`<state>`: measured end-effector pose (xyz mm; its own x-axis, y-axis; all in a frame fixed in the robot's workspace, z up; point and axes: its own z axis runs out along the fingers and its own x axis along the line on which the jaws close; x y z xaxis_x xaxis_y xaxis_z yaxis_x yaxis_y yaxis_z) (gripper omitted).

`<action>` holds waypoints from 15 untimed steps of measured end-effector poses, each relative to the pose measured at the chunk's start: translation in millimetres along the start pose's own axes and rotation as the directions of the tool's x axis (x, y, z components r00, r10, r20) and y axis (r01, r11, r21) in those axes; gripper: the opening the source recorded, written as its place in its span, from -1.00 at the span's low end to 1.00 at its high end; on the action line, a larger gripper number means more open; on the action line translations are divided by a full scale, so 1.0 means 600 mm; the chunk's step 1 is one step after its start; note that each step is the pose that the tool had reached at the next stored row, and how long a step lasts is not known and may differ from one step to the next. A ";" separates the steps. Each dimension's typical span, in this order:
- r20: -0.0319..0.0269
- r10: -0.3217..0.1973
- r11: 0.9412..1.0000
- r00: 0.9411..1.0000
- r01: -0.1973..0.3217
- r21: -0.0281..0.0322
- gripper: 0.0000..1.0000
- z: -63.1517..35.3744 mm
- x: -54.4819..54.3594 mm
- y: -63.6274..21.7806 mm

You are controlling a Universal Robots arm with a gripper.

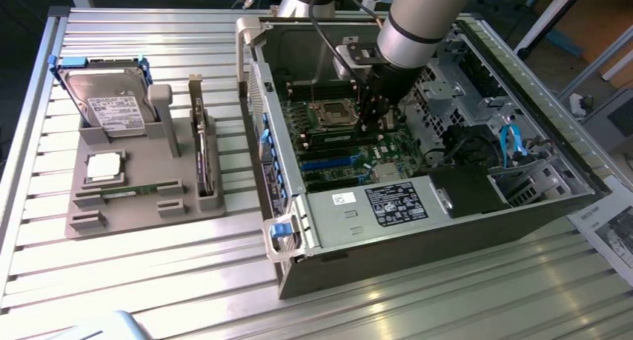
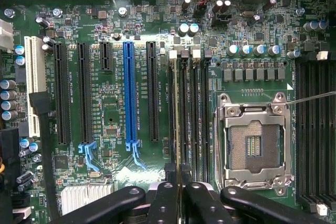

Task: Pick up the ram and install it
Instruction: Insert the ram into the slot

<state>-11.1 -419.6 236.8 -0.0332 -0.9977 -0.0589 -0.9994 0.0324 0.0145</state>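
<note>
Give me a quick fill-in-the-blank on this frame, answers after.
The gripper, shut on the ram, hangs inside the computer ___. The processor socket is ___. Between black expansion slots, one slot is coloured ___. The hard drive stands at the exterior view's ___.
Missing: case; empty; blue; left.

Probably a lab: aluminium bench (image 1: pixel 148 281), opened computer (image 1: pixel 416 262), robot arm (image 1: pixel 416 21).

The arm (image 1: pixel 411 25) is a silver-grey tube with a black wrist (image 1: pixel 389 84), a thin black cable (image 1: pixel 319 29) and black fingers (image 2: pixel 164 203).
</note>
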 end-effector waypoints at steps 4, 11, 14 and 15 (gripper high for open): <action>0.000 0.000 1.000 1.000 0.000 0.000 -0.76 0.000 0.000 0.000; 0.000 0.000 1.000 1.000 0.000 0.000 -0.76 0.004 0.000 0.000; 0.000 0.000 1.000 1.000 0.000 0.000 -0.76 0.006 0.000 0.000; 0.000 0.000 1.000 1.000 0.000 0.000 -0.76 0.008 0.000 0.000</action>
<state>-11.1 -419.6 232.1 -0.0333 -0.9977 -0.0588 -0.9994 0.0325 0.0145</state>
